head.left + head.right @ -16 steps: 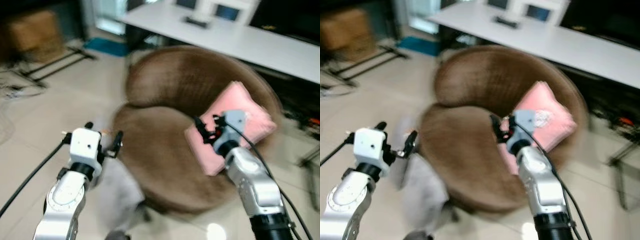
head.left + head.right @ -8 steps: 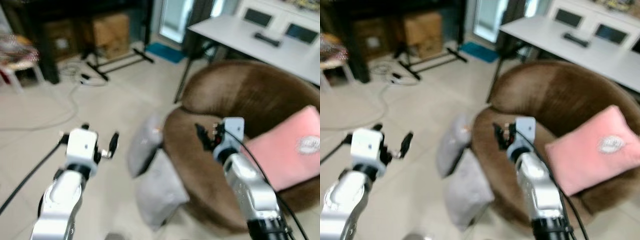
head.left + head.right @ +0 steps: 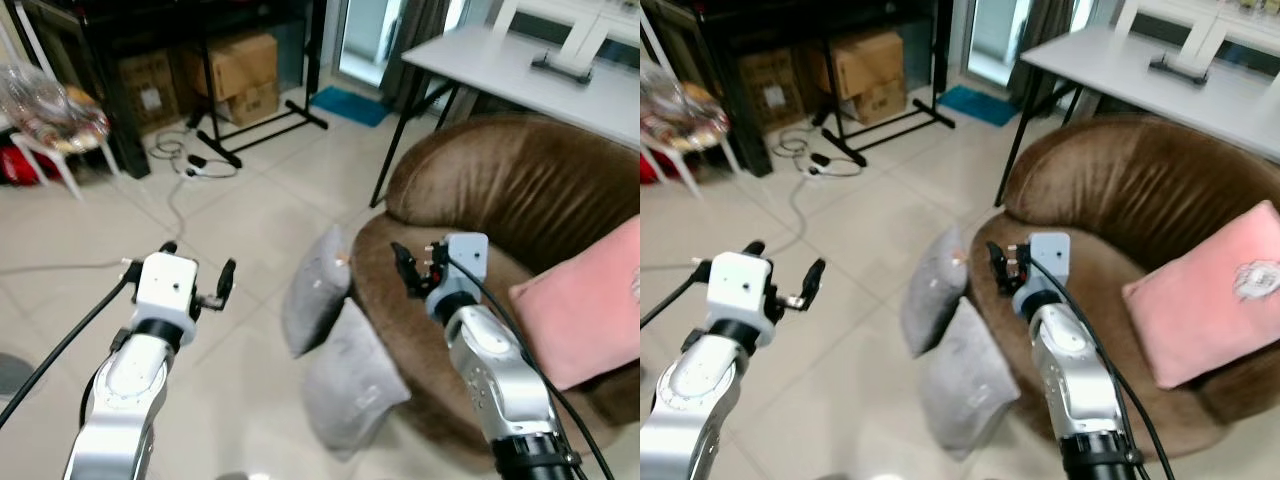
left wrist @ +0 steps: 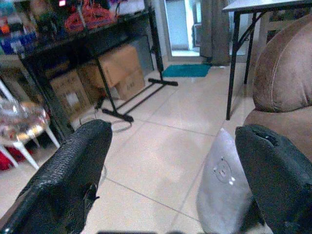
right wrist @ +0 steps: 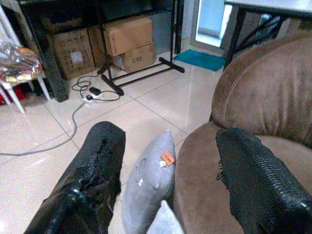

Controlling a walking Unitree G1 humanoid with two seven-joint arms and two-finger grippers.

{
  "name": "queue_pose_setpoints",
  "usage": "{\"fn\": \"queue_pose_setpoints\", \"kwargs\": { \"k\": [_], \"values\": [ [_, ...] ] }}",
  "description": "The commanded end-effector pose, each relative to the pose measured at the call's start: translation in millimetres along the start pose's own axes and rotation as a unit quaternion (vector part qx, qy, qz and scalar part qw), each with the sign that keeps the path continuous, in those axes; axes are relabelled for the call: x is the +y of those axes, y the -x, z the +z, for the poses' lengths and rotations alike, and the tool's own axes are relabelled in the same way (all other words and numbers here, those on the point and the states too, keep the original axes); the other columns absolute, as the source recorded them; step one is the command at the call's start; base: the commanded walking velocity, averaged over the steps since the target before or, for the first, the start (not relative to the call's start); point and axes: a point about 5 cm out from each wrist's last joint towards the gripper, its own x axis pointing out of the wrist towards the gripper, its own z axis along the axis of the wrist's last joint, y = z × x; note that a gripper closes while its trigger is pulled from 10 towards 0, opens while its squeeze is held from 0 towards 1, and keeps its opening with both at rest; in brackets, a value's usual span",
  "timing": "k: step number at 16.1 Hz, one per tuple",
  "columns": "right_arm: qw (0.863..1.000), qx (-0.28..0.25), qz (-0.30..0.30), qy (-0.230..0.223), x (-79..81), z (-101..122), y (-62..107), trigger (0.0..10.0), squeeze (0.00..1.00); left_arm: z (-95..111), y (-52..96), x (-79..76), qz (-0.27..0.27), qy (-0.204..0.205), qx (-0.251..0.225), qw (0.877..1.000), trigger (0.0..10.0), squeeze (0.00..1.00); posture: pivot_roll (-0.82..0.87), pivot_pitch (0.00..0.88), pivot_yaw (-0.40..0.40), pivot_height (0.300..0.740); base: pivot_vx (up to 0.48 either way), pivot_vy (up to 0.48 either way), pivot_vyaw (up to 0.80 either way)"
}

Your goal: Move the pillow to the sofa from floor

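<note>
Grey pillows [image 3: 335, 340], two, floored; one pink pillow [image 3: 585, 315] on sofa [image 3: 500, 190].

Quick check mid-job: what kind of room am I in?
Probably a home living room: a round brown velvet sofa, two grey pillows on the pale tiled floor, and stacked cardboard boxes under a black shelf.

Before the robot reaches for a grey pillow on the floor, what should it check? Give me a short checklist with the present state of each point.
1. Left gripper open and holding nothing: ok.
2. Right gripper open and holding nothing: ok.
3. Grey pillows in view: ok; one pillow leans against the sofa, the other is propped on its edge in front of it.
4. Free room on the sofa seat: ok; pink pillow takes only the robot's right side.
5. Gripper around a pillow: not ok; both hang in the air above the floor.
6. Cable on the floor out of the way: ok, it lies far from the pillows.
</note>
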Motion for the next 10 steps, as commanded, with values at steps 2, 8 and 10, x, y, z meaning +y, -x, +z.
{"fn": "queue_pose_setpoints", "kwargs": {
  "k": [2,8,10],
  "values": [
    [1.000,-0.016,-0.020,0.008,-12.2,13.2,6.5,10.0,0.00,1.5,-5.9,-8.5,-0.022,-0.002,-0.010,1.000,10.0,0.00,-0.04,0.000,0.026,0.740,0.000,0.000,0.00],
    [0.998,-0.024,-0.042,0.046,-33.1,34.8,40.5,10.0,0.00,5.4,-29.5,-31.9,-0.039,0.013,-0.049,0.998,10.0,0.00,-0.19,0.000,0.039,0.740,0.000,0.000,0.00],
    [0.997,-0.022,-0.063,0.044,-38.4,38.9,50.3,10.0,0.00,2.0,-30.7,-36.7,-0.048,0.021,-0.049,0.997,10.0,0.00,-0.25,0.000,0.059,0.740,0.000,0.000,0.00]
  ]
}}
